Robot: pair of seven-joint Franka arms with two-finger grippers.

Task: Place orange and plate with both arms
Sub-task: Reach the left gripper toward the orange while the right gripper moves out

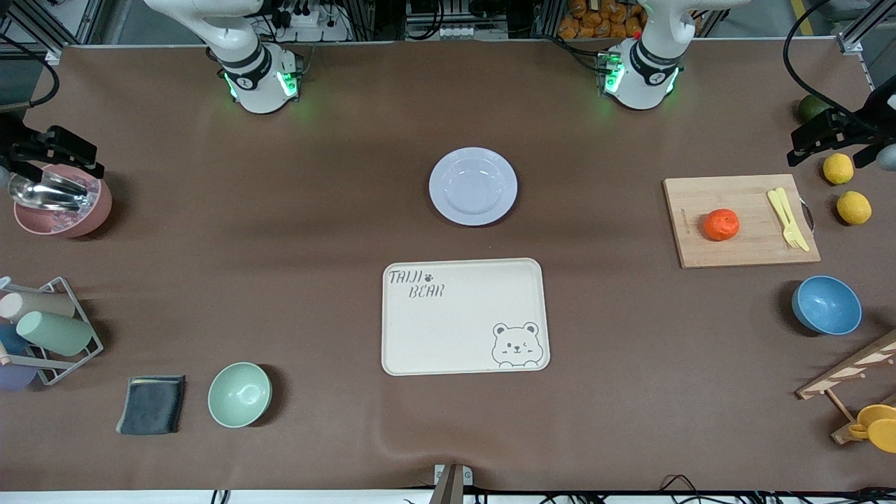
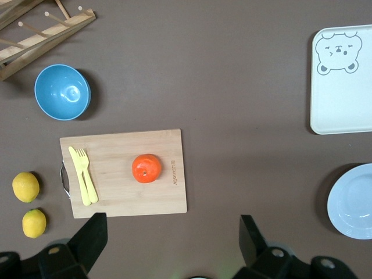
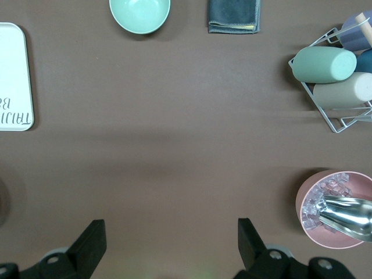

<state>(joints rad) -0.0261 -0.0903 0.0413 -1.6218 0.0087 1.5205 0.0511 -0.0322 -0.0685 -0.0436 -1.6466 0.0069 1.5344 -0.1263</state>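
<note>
Progress: nothing is done yet; both things wait untouched.
Orange: on the cutting board, stem side up, round, no long axis.
Plate: flat, face up, farther from the front camera than the tray.
Left gripper: released, high beside the board.
Right gripper: released, empty, over bare table.

The brown-clothed table carries a round glossy pale lavender plate, a beige rectangular bear tray (nearer the camera), and a bamboo cutting board.
</note>
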